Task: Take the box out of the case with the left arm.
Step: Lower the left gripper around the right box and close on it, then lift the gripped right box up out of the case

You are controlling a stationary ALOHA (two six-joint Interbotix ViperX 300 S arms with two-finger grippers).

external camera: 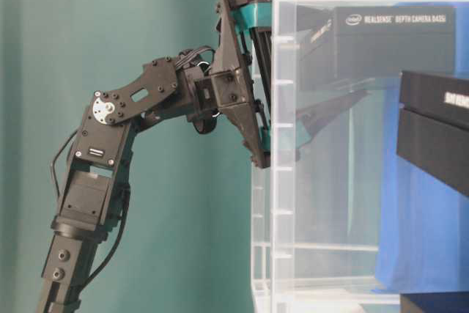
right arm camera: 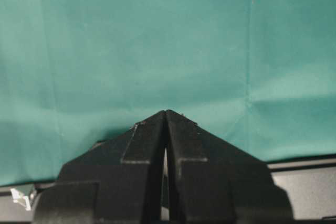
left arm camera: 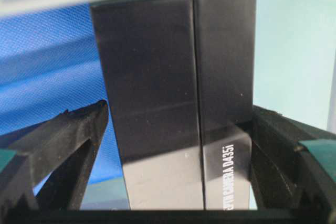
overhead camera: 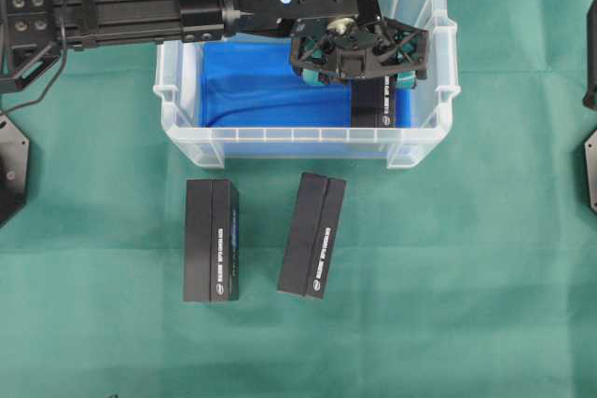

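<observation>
The clear plastic case [overhead camera: 280,134] with its blue lining [overhead camera: 252,90] stands at the back of the green table. One black box [overhead camera: 373,104] is inside it, at the right end, printed side up. My left gripper [overhead camera: 362,79] reaches down into the case, open wide, one finger on each side of the box. In the left wrist view the box [left arm camera: 173,103] fills the space between the fingers [left arm camera: 68,140]; a strip of blue shows beside the left finger, while the right one lies close against it. From table level the left gripper [external camera: 260,86] hangs at the case wall [external camera: 282,218].
Two more black boxes [overhead camera: 212,240] [overhead camera: 312,235] lie side by side on the green cloth in front of the case. My right gripper [right arm camera: 166,116] is shut over bare green cloth, away from the case. Arm bases sit at both table edges.
</observation>
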